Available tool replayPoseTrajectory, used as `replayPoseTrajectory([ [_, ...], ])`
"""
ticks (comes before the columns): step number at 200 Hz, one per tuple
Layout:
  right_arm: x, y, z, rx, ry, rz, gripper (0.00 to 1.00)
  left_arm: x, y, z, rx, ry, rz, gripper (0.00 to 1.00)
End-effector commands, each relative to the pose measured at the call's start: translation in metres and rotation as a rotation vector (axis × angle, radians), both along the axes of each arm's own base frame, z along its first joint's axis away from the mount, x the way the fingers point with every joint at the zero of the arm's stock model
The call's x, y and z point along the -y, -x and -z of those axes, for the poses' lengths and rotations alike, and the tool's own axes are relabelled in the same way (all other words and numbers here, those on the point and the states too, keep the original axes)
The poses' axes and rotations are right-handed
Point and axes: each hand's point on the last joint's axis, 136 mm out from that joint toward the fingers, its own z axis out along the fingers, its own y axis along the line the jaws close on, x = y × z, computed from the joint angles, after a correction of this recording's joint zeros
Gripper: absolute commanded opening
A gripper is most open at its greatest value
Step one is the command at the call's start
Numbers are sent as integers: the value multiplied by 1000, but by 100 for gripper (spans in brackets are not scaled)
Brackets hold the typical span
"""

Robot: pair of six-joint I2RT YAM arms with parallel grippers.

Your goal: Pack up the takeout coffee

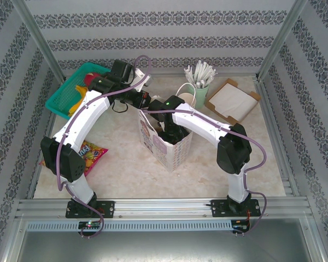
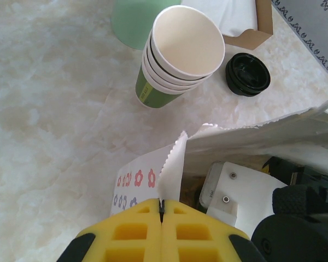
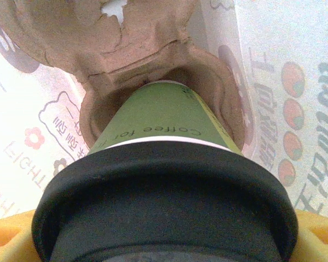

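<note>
Coffee (image 3: 169,123) base hidden by tray (image 3: 153,60); bag (image 3: 22,136) cropped.

The bag (image 1: 165,141) stands mid-table, its mouth taken up by the right arm (image 1: 208,126) reaching in; the left gripper (image 2: 162,212) is pinched on its far-left rim. Inside, the paper walls crowd both sides of the cup (image 3: 158,117), which sits in the tray (image 3: 98,33), held between the right gripper's (image 3: 164,240) fingers. Behind the bag the far edge is crowded: cup stack (image 2: 180,57), loose lid (image 2: 247,74), holder (image 1: 201,87), napkin box (image 1: 232,101). A basket (image 1: 71,90) fills the far-left corner; a sweets packet (image 1: 92,153) lies by the left edge. The table (image 1: 208,174) is bare along the near edge and between bag and right edge.
</note>
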Motion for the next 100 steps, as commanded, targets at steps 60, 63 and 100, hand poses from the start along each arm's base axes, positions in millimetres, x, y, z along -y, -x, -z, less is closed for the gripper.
replayPoseTrajectory([
  [60, 12, 4, 12, -39, 64, 14, 68, 5, 1, -3, -13, 15, 7, 0],
  [63, 12, 4, 12, -40, 65, 13, 68, 5, 1, -3, -12, 16, 8, 0],
  [100, 13, 5, 13, -42, 66, 12, 68, 5, 0, -3, -12, 17, 5, 0],
])
